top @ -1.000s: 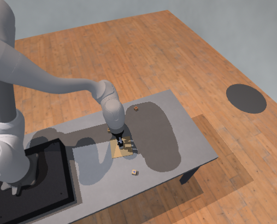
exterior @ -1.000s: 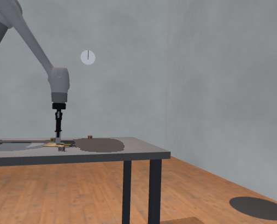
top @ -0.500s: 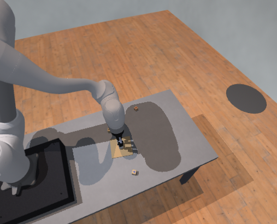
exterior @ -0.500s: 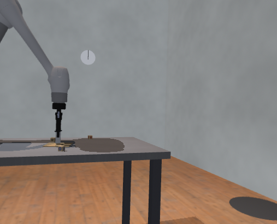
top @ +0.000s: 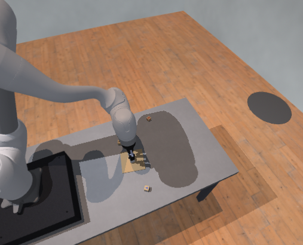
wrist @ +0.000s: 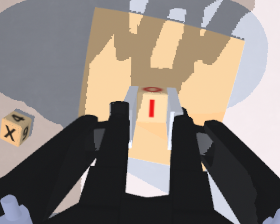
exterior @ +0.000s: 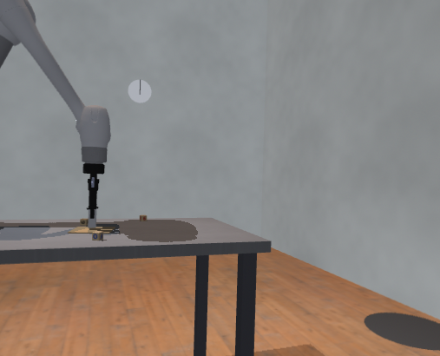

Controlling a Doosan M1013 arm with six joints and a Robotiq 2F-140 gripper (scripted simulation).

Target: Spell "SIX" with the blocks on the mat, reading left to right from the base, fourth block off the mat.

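Observation:
My gripper (wrist: 152, 101) is shut on the block with the red letter I (wrist: 151, 108) and holds it low over the tan mat (wrist: 160, 83); I cannot tell whether the block touches the mat. In the top view the gripper (top: 132, 156) stands over the mat (top: 133, 162). The X block (wrist: 18, 127) lies on the grey table just off the mat's edge. A block (top: 119, 142) shows half hidden behind the wrist. Another block (top: 147, 188) lies near the table's front edge and another (top: 149, 118) lies farther back. Their letters are too small to read.
The black base plate (top: 37, 197) of the arm sits at the table's left end. The table's front edge (exterior: 126, 251) is close to the mat in the exterior view.

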